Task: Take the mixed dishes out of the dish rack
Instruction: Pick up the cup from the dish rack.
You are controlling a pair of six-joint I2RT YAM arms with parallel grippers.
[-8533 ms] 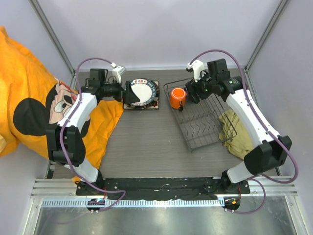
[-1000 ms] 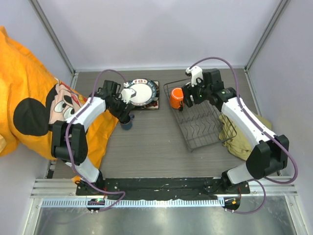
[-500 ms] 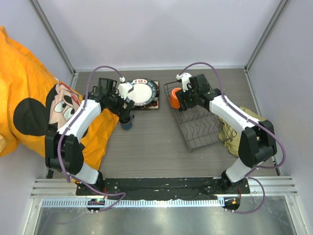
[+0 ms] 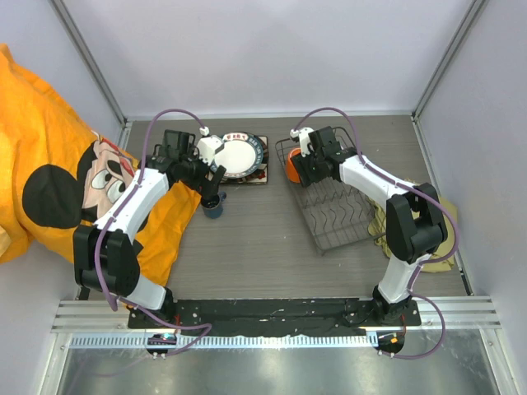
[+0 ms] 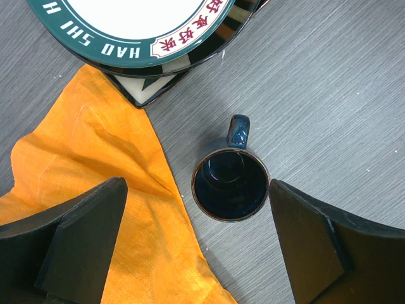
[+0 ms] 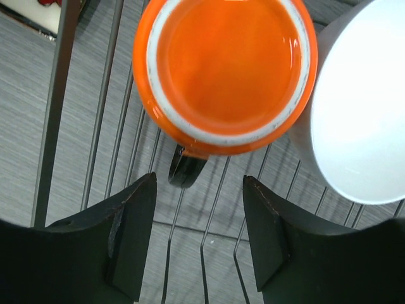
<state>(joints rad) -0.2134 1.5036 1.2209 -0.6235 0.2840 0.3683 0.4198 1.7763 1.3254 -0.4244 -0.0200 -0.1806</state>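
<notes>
Unloading the rack, seen from above and from each wrist. In the upper right of the overhead view the right claw (image 6: 199, 183) hangs over the orange mug (image 6: 228, 69), which stands in the far left corner of the rack (image 4: 342, 216) with a white bowl (image 6: 364, 107) touching or nearly touching its side. The claw is half spread, one finger on either side of the mug's dark handle (image 6: 186, 168) and neither visibly pressing it.

At upper left the left claw (image 4: 212, 188) is spread wide above the blue cup (image 5: 230, 185). The cup stands free on the worktop (image 4: 247, 247) beside the orange cloth (image 5: 114, 171). Near it, the round plate (image 4: 237, 155) rests on the square plate (image 5: 147, 88).

For a clean grasp, the right claw should probably centre on the handle, pinch firmly, then lift straight up so that the mug clears the wires without nudging the bowl.
</notes>
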